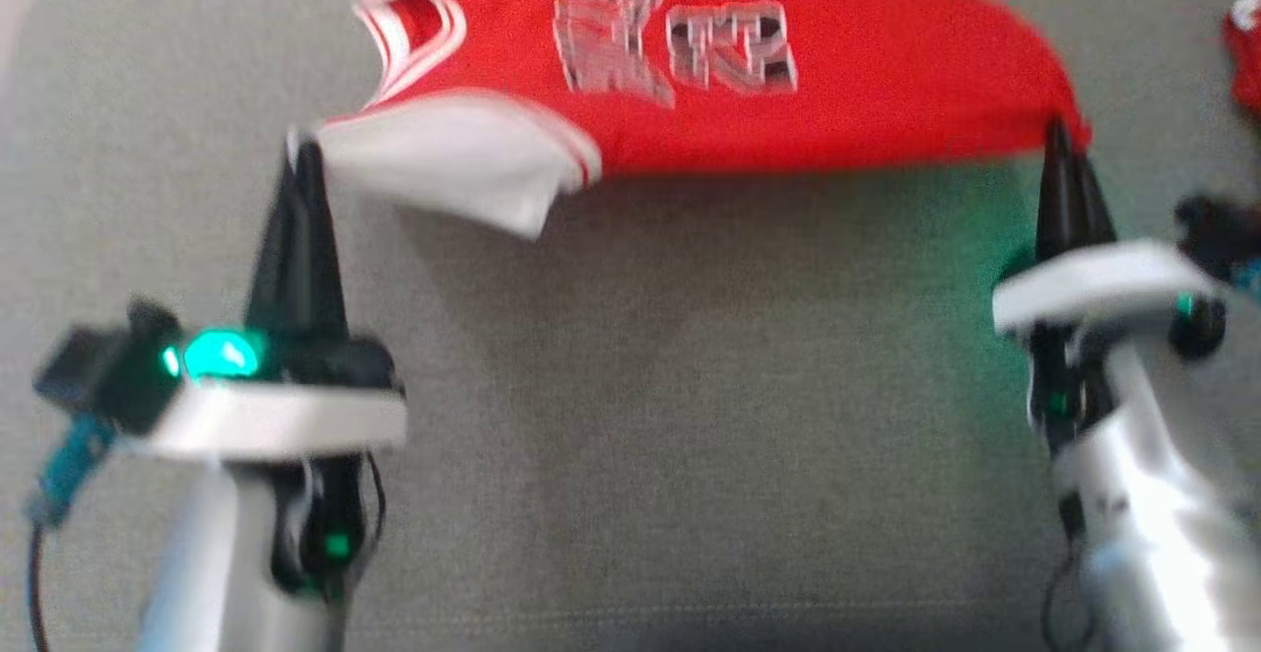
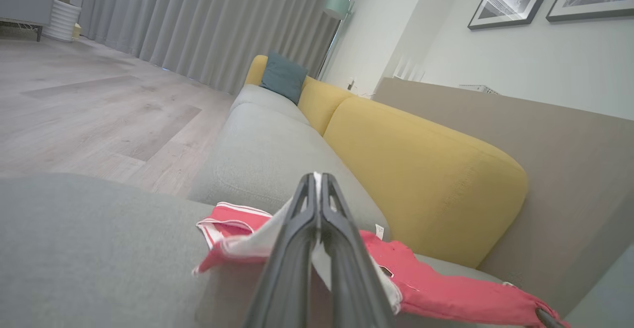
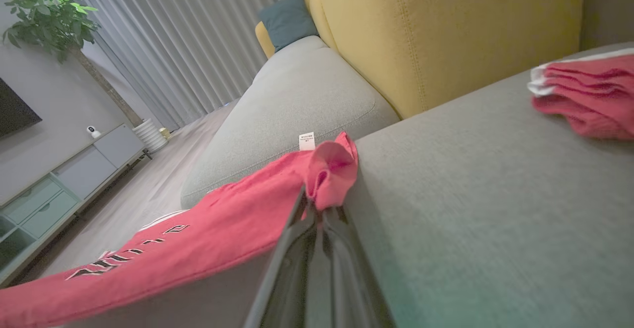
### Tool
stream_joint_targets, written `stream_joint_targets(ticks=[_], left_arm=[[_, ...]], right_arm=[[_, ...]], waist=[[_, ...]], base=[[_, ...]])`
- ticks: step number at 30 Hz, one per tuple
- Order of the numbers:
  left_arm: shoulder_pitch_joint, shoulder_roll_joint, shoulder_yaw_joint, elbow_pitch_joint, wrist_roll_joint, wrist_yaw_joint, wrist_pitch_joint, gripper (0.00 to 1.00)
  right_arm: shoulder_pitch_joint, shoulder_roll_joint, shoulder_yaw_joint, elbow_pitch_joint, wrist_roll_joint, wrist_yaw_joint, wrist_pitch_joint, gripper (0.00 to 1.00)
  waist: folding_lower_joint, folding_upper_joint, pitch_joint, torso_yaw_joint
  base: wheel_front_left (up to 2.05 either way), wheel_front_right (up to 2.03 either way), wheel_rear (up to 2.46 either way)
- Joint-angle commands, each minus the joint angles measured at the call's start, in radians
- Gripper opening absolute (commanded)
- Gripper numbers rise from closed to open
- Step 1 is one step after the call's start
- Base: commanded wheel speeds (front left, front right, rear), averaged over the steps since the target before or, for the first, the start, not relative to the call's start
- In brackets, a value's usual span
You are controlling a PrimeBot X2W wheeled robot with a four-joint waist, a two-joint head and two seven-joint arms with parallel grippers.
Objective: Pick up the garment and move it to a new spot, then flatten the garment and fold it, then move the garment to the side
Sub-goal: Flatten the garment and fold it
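A red garment (image 1: 808,61) with black lettering and a white-trimmed sleeve hangs stretched just above the grey sofa seat (image 1: 640,386). My left gripper (image 1: 300,155) is shut on its white sleeve corner at the left, and my right gripper (image 1: 1062,140) is shut on its red corner at the right. In the left wrist view, white and red cloth (image 2: 237,239) is pinched between my left gripper (image 2: 317,177) fingers. The right wrist view has the red cloth (image 3: 198,239) bunched at my right gripper (image 3: 312,199) tips, trailing away to the left.
Another red garment (image 1: 1243,46) lies folded at the far right of the seat, also the red bundle (image 3: 589,92) in the right wrist view. Yellow back cushions (image 2: 421,169) and a teal pillow (image 2: 282,78) line the sofa. Wooden floor (image 2: 89,105) lies beyond.
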Motion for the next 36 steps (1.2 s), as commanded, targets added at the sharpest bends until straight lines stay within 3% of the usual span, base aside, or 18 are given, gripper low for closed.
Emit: stream_joint_targets(ticks=[1, 11, 19, 26, 36], left_arm=[[0.037, 0.013, 0.021, -0.068, -0.004, 0.006, 0.003, 0.00], [0.400, 0.010, -0.028, -0.268, -0.022, 0.063, 0.041, 0.00], [0.571, 0.014, -0.045, -0.379, -0.033, 0.104, 0.079, 0.00], [0.556, 0.016, -0.059, -0.270, -0.046, 0.095, 0.081, 0.00], [0.435, 0.010, -0.054, -0.102, -0.081, 0.079, 0.053, 0.00]], right_arm=[[0.056, -0.003, 0.026, -0.066, 0.019, -0.001, -0.011, 0.00], [0.435, 0.001, 0.002, -0.295, 0.026, -0.001, 0.023, 0.00], [0.635, 0.036, -0.079, -0.487, -0.009, -0.001, 0.125, 0.00], [0.669, 0.066, -0.127, -0.480, -0.025, -0.001, 0.179, 0.00], [0.582, 0.073, -0.095, -0.399, -0.024, -0.001, 0.156, 0.00]], waist=[[0.0001, -0.0001, -0.093, 0.000], [0.0001, -0.0001, -0.264, 0.016], [0.0001, -0.0001, -0.279, 0.017], [0.0001, -0.0001, -0.249, 0.007], [0.0001, -0.0001, -0.185, -0.014]], base=[[0.00, 0.00, 0.00], [0.00, 0.00, 0.00], [0.00, 0.00, 0.00], [0.00, 0.00, 0.00], [0.00, 0.00, 0.00]])
